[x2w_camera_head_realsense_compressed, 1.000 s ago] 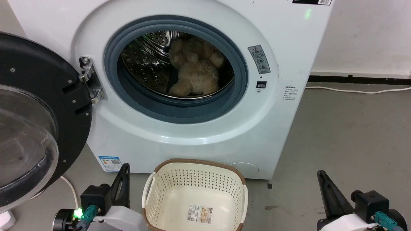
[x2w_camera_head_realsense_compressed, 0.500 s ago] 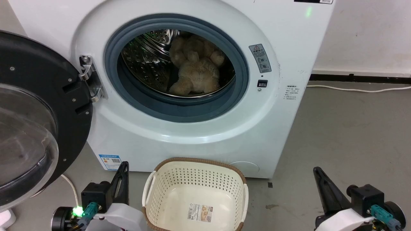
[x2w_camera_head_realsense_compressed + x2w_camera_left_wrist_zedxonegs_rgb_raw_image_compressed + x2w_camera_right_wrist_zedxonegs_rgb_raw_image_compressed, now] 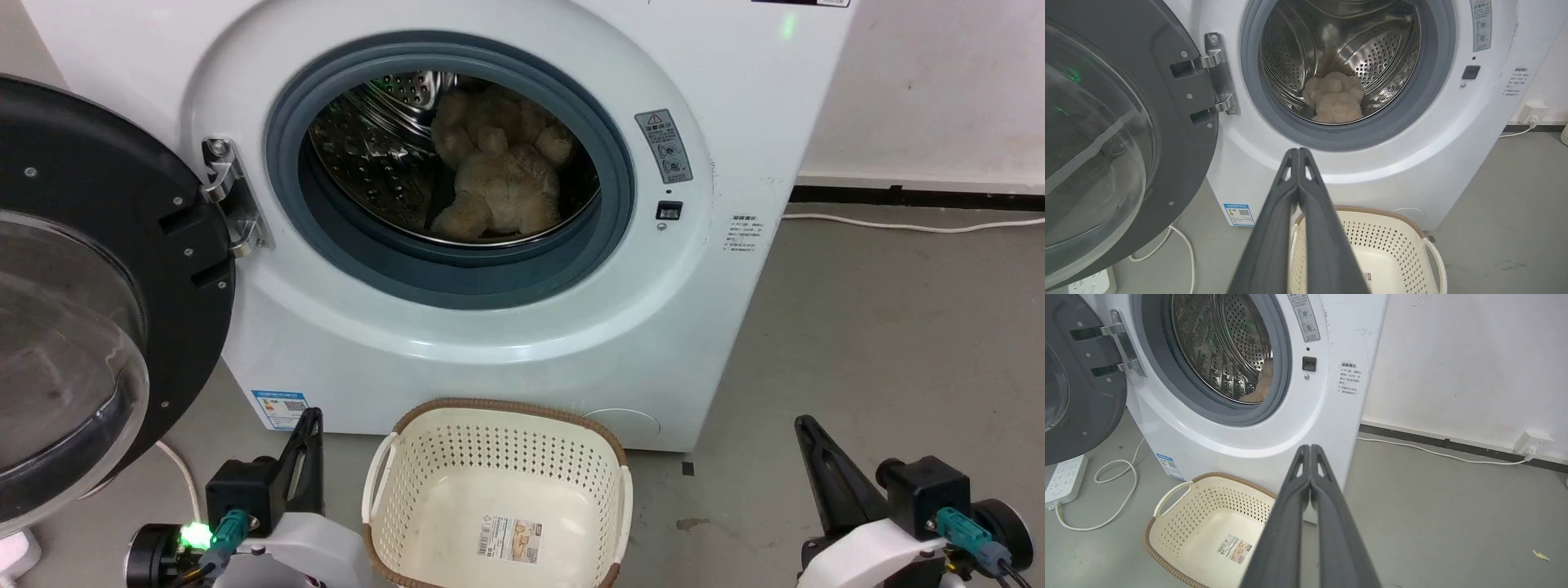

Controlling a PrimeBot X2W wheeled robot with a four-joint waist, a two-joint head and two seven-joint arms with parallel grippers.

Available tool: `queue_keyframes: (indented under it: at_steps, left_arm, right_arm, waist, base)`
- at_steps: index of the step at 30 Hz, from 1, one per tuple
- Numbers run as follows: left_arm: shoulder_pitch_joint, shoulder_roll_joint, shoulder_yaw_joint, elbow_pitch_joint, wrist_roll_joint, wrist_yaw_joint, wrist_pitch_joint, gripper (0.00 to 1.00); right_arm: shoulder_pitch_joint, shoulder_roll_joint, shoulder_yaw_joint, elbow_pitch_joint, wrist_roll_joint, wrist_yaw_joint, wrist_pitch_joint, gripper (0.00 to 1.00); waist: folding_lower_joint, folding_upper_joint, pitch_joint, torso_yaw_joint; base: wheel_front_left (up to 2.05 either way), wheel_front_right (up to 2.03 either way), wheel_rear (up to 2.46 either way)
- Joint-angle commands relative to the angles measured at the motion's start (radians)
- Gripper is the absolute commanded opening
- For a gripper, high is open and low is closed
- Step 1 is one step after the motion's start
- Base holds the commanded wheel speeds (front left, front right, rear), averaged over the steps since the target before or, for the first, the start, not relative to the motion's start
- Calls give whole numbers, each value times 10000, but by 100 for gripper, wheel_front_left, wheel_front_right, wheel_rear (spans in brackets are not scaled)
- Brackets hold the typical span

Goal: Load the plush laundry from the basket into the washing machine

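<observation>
plush toy (image 3: 500, 184) lies inside the washer (image 3: 490, 351), 12 o'clock from the empty basket (image 3: 498, 406). left gripper (image 3: 1298, 152) and right gripper (image 3: 1310, 448) pinched closed, holding nothing. looks loaded; keep arms low, clear.

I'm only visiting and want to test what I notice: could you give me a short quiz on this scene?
1. True or false: the plush lies inside the drum.
2. What is in the basket? A) socks B) just a sticker C) a towel
3. Fill in: the door stands ____.
Key: 1 true; 2 B; 3 open.
</observation>
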Motion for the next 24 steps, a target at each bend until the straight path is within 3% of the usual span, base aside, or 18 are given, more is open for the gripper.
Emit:
queue_keyframes:
  at_steps: [1,24]
  left_arm:
    - [-46,-70,66,-75,135,-50,32,0]
    - [-49,-245,260,-162,417,-145,177,0]
  right_arm:
    - [-168,-2,-28,-68,-85,-7,27,0]
    - [-263,-2,-41,-103,-231,-7,185,0]
  waist:
    - [0,0,2,1]
    - [0,0,30,12]
  base:
    - [0,0,0]
    - [0,0,0]
